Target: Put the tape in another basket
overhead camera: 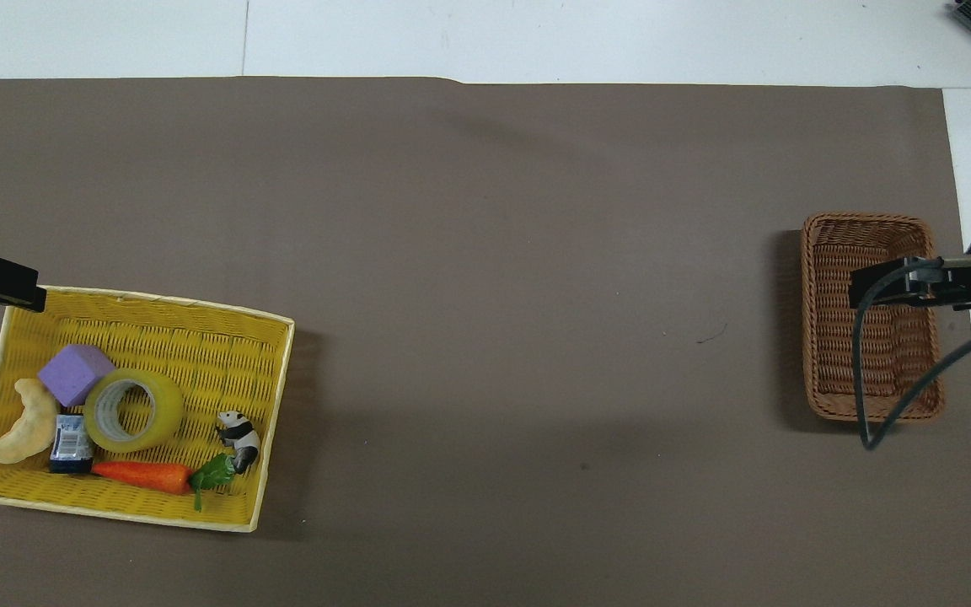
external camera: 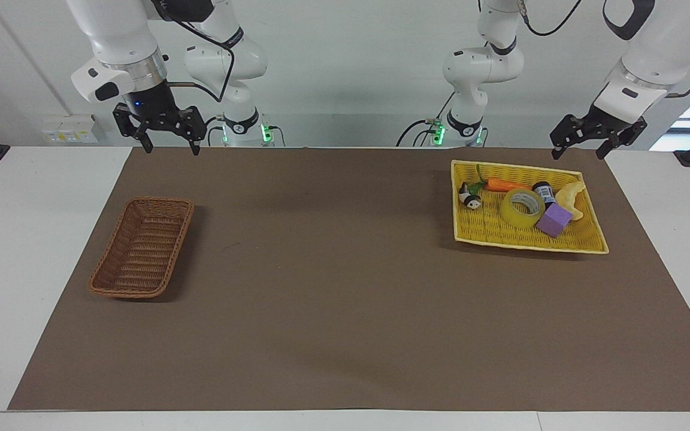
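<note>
The tape, a yellow translucent roll, lies in the yellow woven tray between a purple cube and a toy panda. It also shows in the overhead view. The brown wicker basket stands empty at the right arm's end of the table; it also shows in the overhead view. My left gripper hangs open and empty in the air over the mat's edge by the tray. My right gripper hangs open and empty, well above the mat; the overhead view has it over the basket.
The tray also holds a purple cube, a toy carrot, a toy panda, a small dark bottle and a pale curved snack. A brown mat covers the table between tray and basket.
</note>
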